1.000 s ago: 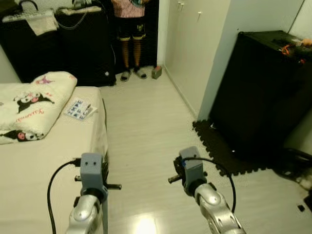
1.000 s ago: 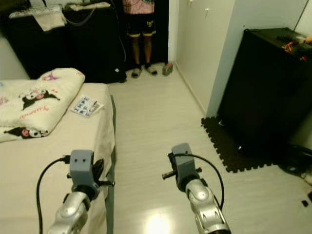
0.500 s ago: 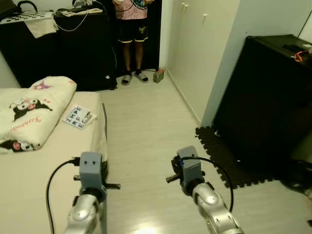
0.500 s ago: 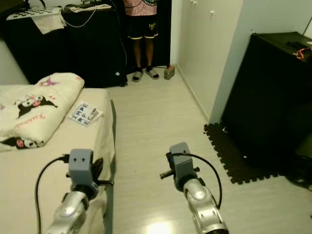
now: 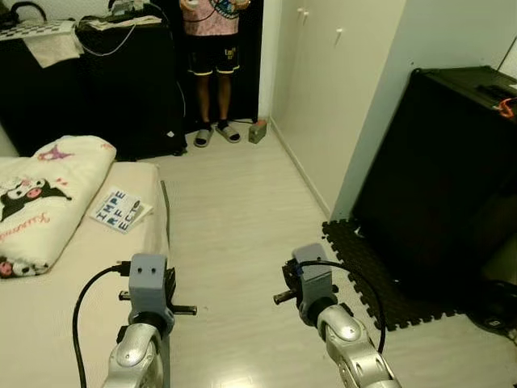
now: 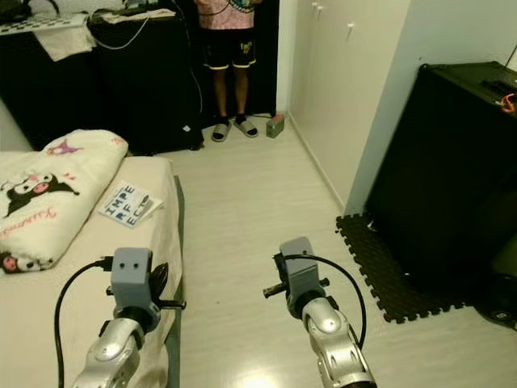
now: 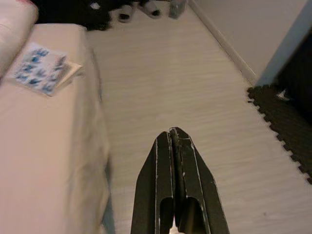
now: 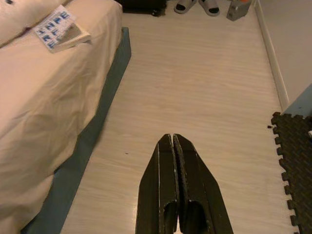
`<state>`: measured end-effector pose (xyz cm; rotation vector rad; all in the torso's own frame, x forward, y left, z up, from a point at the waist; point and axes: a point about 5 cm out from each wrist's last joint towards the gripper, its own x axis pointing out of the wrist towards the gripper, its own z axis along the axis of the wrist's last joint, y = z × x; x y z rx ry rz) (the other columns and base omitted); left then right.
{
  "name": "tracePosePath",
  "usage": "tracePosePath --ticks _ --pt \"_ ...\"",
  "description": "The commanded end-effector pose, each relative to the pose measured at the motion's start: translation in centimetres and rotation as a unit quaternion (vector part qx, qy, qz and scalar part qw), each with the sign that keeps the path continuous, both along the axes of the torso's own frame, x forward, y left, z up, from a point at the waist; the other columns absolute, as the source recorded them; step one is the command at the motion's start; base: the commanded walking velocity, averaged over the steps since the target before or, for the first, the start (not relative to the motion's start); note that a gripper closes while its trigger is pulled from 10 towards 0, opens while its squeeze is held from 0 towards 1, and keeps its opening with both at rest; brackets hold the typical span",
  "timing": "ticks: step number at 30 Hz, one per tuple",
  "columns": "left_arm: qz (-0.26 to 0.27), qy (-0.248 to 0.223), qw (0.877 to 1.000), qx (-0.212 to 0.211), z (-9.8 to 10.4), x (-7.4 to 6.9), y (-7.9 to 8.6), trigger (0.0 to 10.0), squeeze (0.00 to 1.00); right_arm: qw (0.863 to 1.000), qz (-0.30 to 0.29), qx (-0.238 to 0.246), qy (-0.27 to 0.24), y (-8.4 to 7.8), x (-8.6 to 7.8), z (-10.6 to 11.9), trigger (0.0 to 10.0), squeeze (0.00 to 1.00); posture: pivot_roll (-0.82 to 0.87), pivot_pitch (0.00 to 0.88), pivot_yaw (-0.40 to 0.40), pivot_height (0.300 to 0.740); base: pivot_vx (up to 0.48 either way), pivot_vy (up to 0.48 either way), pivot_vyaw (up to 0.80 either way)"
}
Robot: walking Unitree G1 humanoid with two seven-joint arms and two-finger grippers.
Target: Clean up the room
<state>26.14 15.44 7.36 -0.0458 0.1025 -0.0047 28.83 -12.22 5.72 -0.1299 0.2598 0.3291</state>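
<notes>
both pincers pressed closed and empty, bed (image 5: 48,267) left, person (image 5: 212,48) ahead, foam mat (image 5: 380,267) right

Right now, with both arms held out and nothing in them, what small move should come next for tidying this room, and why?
Probably turn a little left toward the bed. The book lies loose on it beside the folded blanket, the nearest stray thing. The left end effector and right end effector are both shut and empty over bare floor, so neither can pick it up yet.
</notes>
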Motion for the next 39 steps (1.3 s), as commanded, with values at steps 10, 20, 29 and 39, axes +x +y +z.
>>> tracePosePath --ticks 10,20,29,39 --pt "0.007 0.019 1.000 0.000 -0.9 -0.4 0.4 10.0 0.00 1.000 -0.002 0.004 0.007 0.2 -0.1 -0.2 10.0 0.00 -0.03 0.073 -0.009 0.740 0.322 0.000 0.00" --pt "0.003 0.043 0.999 0.015 -1.8 -0.6 0.4 10.0 0.00 1.000 -0.006 0.006 0.020 0.1 -0.5 -0.9 10.0 0.00 -0.03 0.067 -0.009 0.740 0.000 0.000 0.00" --pt "0.001 0.045 0.999 0.022 -2.0 -0.6 0.6 10.0 0.00 1.000 -0.022 0.017 0.011 -0.3 -0.5 -0.8 10.0 0.00 -0.03 0.063 -0.011 0.740 0.000 0.000 0.00" --pt "0.018 0.178 0.984 0.014 -8.9 -4.2 2.1 10.0 0.00 0.997 -0.049 0.023 0.061 -3.2 -5.8 -6.0 10.0 0.00 -0.03 0.047 -0.018 0.740 0.000 0.000 0.00"
